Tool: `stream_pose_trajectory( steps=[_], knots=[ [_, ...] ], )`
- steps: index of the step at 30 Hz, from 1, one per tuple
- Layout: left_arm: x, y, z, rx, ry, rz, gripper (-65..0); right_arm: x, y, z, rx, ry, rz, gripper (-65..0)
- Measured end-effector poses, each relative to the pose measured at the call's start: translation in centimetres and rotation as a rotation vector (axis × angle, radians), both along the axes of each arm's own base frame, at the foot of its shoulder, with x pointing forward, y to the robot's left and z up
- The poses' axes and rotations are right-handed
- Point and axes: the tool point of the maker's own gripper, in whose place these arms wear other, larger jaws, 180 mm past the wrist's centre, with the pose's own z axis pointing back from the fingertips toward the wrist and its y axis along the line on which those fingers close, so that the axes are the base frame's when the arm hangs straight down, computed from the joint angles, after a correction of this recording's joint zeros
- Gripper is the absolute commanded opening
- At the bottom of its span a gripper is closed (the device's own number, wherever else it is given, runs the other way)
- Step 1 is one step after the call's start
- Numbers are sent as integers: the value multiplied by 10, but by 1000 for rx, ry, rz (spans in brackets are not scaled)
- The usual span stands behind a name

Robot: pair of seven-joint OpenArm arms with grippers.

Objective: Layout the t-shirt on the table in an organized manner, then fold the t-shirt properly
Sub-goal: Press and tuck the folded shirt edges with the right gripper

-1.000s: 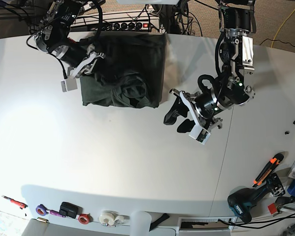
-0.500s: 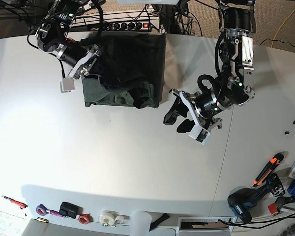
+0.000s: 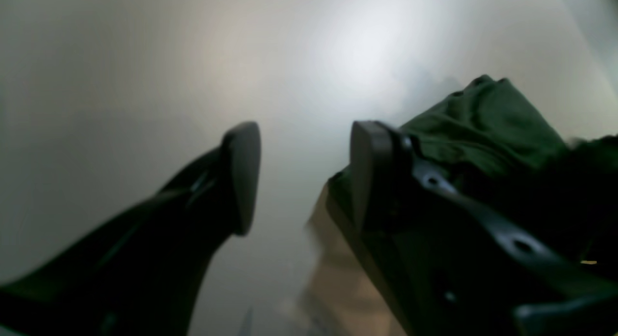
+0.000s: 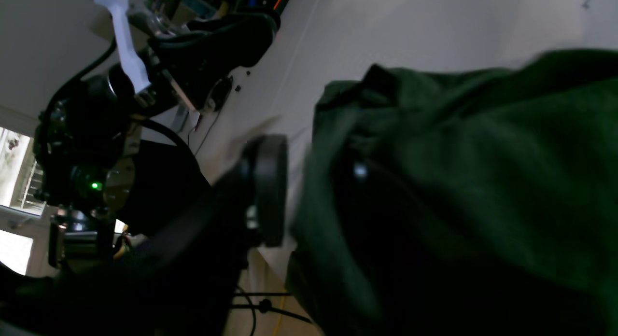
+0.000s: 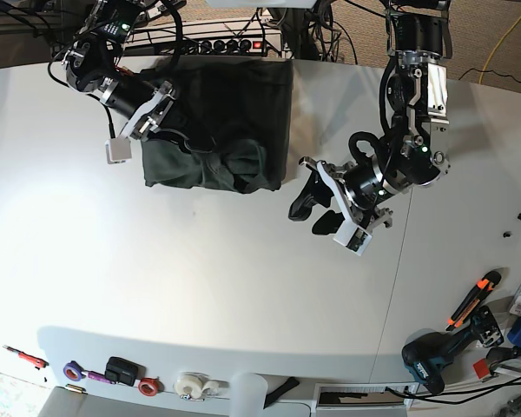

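in the base view, the t-shirt [image 5: 217, 122], bunched at the table's [image 5: 200, 278] far edge, has dropped slightly as the right gripper [image 5: 152, 117] jaws were released; left gripper [image 5: 321, 208] jaws stay spread, empty.

Both arms are built of black housings with silver-grey metal joints and black cables looped along them. The left gripper [image 5: 315, 210] has thick matte-black fingers [image 3: 241, 172] with rounded flat pads and small screw holes along one finger's side; beside it sit white plastic brackets and a green indicator light on the wrist. The right gripper [image 5: 161, 117] carries white plates too, with a small pale grey block at its outer end.
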Motion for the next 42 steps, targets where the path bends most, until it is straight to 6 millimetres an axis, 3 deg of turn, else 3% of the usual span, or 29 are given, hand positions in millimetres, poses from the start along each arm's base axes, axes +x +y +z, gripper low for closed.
stream_pose_trajectory(
  steps=[9,18,20,23,30,35,38,42],
  knots=[
    [0,0,0,0,0,0,-345,0,0,0,-1,0,0,-460],
    [0,0,0,0,0,0,-345,-3,-4,-16,-81,51,0,-464],
    [0,0,0,0,0,0,-345,-3,-5,-18,-90,56,0,-512],
    [0,0,0,0,0,0,-345,-3,-5,-18,-91,56,0,-650],
    [0,0,0,0,0,0,-345,-7,-5,-12,-127,38,2,-650],
    [-2,0,-2,1,7,0,-345,-26,-40,-24,-408,98,-71,-650],
    [-5,0,-6,0,18,0,-345,-26,-47,-15,-422,68,-107,-650],
    [-5,0,-6,0,17,0,-345,-43,-56,-33,-487,150,-110,-650]
  ],
)
